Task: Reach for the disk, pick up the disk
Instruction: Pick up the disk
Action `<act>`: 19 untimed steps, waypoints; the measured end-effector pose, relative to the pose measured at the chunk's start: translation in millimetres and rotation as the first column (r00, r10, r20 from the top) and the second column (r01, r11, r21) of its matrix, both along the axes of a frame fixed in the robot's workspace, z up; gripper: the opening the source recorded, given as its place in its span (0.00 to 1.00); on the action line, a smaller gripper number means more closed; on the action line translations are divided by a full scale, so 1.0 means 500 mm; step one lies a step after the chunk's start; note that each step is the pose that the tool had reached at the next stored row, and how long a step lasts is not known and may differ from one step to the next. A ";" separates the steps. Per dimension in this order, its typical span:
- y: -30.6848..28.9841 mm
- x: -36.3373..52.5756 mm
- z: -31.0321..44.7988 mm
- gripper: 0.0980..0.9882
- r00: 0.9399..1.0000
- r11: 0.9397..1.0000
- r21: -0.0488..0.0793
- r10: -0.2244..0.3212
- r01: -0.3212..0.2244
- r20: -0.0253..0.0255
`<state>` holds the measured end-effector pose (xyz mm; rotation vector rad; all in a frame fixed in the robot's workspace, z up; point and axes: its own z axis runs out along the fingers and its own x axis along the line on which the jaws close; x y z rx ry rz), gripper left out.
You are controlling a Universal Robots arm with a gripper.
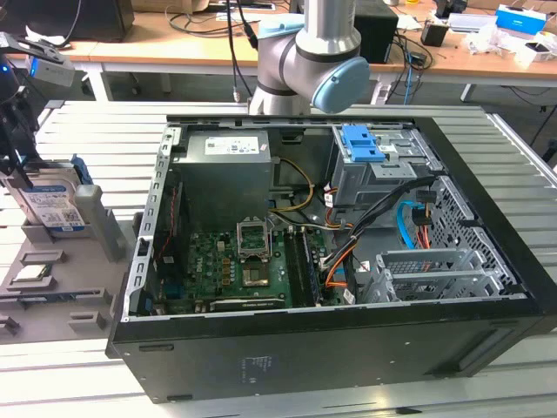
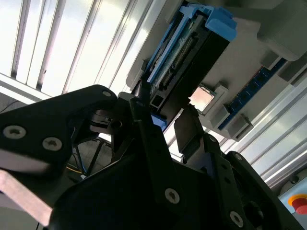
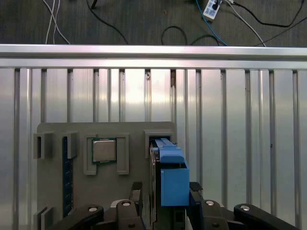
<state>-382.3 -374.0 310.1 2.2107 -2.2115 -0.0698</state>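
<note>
Slatted aluminium forms the table (image 1: 87,131), with cluttered desks behind it and an open computer case (image 1: 348,331) in the middle. At the exterior view's left, the disk (image 1: 48,205) stands on edge in a slot of the grey stand (image 1: 96,226), label facing outward. The pincer (image 1: 16,131) hangs directly over it.

In the first wrist view the pincer (image 3: 166,186) is spread, one finger on each side of the disk (image 3: 172,167) and its blue carrier rail. One finger looks nearer the rail than the other. Whether either touches, I cannot tell. The second wrist view shows the disk (image 2: 187,57) edge-on beyond the pincer (image 2: 163,108).

The main risk, as I judge it, is an off-centre close. The nearer finger would meet the disk first and lever it sideways in its slot. A grip on the plastic rail alone might flex or slip. A lift that is not straight could bind the disk in the slot and drag the stand (image 3: 105,191) along. That would jolt the processor chip (image 3: 103,151) seated in the holder next to the disk's slot.
</note>
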 end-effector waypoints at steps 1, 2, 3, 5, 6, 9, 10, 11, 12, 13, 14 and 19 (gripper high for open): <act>0.000 0.000 -0.001 0.43 1.000 1.000 0.000 0.000 0.000 0.000; 0.000 0.000 -0.003 0.43 1.000 1.000 0.000 0.000 0.000 0.000; 0.000 0.000 -0.004 0.43 1.000 1.000 0.000 0.000 0.000 0.000; 0.000 0.000 -0.009 0.43 1.000 1.000 0.000 0.000 0.000 0.000; 0.000 0.000 -0.011 0.43 1.000 1.000 0.000 0.000 0.000 0.000; 0.000 0.000 -0.022 0.43 1.000 1.000 0.000 0.000 0.000 0.000; 0.000 0.000 -0.024 0.43 1.000 1.000 0.000 0.000 0.000 0.000; 0.001 0.000 -0.025 0.43 1.000 1.000 0.000 0.000 0.000 0.000; 0.003 0.000 -0.028 0.43 1.000 1.000 0.000 0.000 0.000 0.000; 0.003 0.000 -0.029 0.43 1.000 1.000 0.000 0.000 0.000 0.000; 0.004 0.000 -0.030 0.43 1.000 1.000 0.000 0.000 0.000 0.000; 0.004 0.000 -0.030 0.43 1.000 1.000 0.000 0.000 0.000 0.000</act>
